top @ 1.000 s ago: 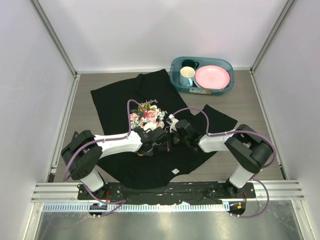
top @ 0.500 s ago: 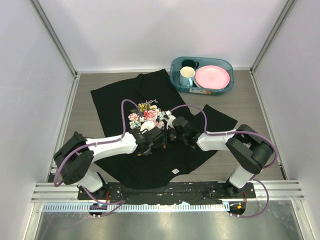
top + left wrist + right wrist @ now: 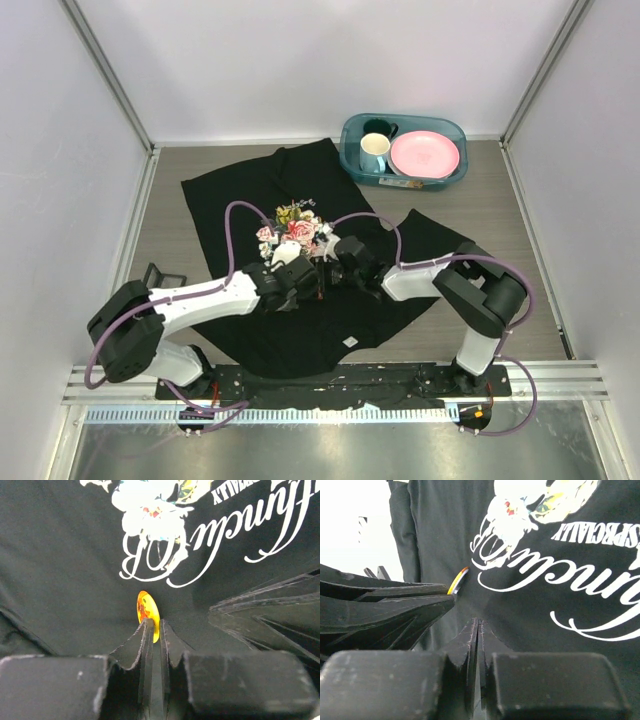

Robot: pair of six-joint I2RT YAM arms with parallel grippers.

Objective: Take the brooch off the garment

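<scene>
Grey wood-grain boards make up the surface (image 3: 160,235), boxed in by plain white walls and metal corner posts. At the left, the left arm (image 3: 200,295), white-shelled with black joints and a looping purple cable, reaches across the black T-shirt (image 3: 230,210). The shirt lies spread flat, soft and matte, with shallow creases. Near its middle sits a print of pink roses (image 3: 295,228), and below that curly white lettering (image 3: 240,525).

Just under the lettering stands the brooch (image 3: 146,607), a small glossy orange-yellow disc turned edge-on to the left wrist view and pinned to the cloth. The left pincer (image 3: 155,626) is clenched on it: its two black, ridged fingers close in on the disc's lower rim and grip it between their tips.

Immediately to the right, the right pincer (image 3: 478,622) meets the cloth beside the brooch. Its wedge-shaped fingers are drawn together to a hairline slit, tips against the fabric. Whether a fold of cloth is caught between them I cannot tell. The right arm (image 3: 420,280) stretches back toward the near right corner.

A small white square label (image 3: 350,343) shows near the shirt's hem. At the far right a teal plastic tub (image 3: 347,140) holds a pale mug (image 3: 374,152) and a round pink plate (image 3: 425,153).
</scene>
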